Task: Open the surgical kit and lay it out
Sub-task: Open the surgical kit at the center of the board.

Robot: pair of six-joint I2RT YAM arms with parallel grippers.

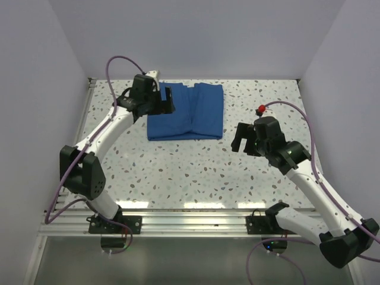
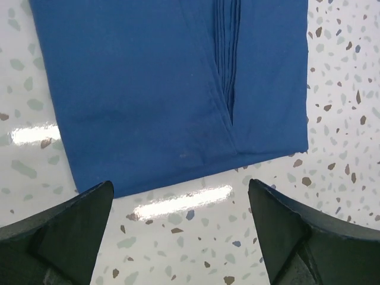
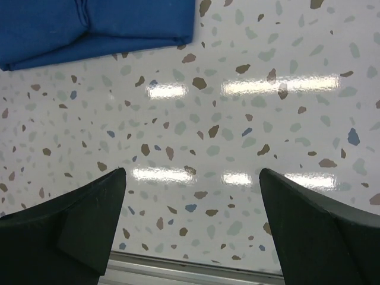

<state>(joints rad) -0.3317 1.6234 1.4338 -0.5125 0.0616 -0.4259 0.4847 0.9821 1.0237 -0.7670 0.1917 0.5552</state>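
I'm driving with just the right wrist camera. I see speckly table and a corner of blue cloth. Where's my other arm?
Observer: The left gripper hangs at the blue cloth's left edge, jaws wide open and holding nothing.
Operator: Is the cloth folded up?
Observer: Yes. It lies as a flat rectangle, and the left wrist view shows a layered fold running down it.
Operator: Are any shiny tools out?
Observer: None show in any view. Only the cloth lies on the table.
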